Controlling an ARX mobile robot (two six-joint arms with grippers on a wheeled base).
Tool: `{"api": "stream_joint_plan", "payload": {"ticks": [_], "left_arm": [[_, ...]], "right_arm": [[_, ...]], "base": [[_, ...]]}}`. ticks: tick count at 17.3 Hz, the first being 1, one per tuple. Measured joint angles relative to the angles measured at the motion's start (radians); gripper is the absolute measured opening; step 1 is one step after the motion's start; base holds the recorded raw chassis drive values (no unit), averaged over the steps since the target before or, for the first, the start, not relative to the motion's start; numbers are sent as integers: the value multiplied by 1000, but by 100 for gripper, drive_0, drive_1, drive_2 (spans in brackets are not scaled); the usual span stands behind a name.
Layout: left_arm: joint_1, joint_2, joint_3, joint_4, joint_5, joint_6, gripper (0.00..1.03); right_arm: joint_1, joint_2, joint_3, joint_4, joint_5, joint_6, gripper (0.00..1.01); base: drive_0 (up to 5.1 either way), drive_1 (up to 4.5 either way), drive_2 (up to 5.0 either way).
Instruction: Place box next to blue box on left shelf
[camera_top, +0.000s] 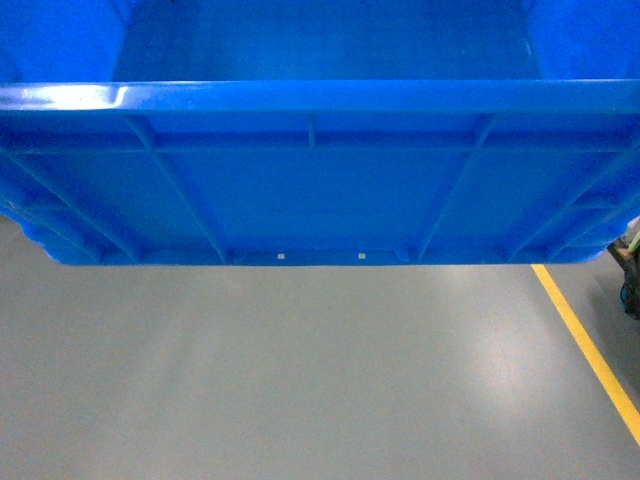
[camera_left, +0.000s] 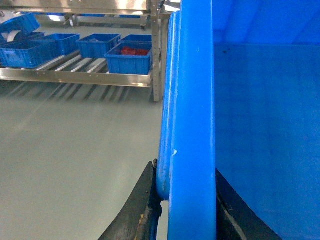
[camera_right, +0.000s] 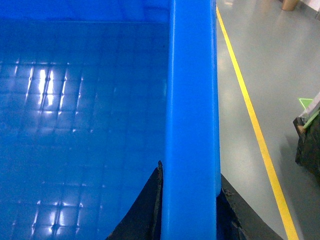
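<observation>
The crate (camera_top: 320, 180) hangs above the grey floor (camera_top: 300, 380) — left gripper (camera_left: 187, 210) and right gripper (camera_right: 190, 210) each clamp a side rim; the shelf (camera_left: 75, 75), apparently holding small bins (camera_left: 127, 57), stands well apart.

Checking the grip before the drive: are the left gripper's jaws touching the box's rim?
Touching. In the left wrist view the left gripper has its dark jaws pressed against both sides of the box rim, no gap visible.
</observation>
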Motion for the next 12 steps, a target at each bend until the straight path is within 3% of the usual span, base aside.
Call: {"api": "stream_joint_plan", "payload": {"ticks": [12], "left_arm": [[0,0,0,1,2,-1,18]], "right_arm": [[0,0,0,5,1,2,20]], "base": [[0,406,-406]]}}
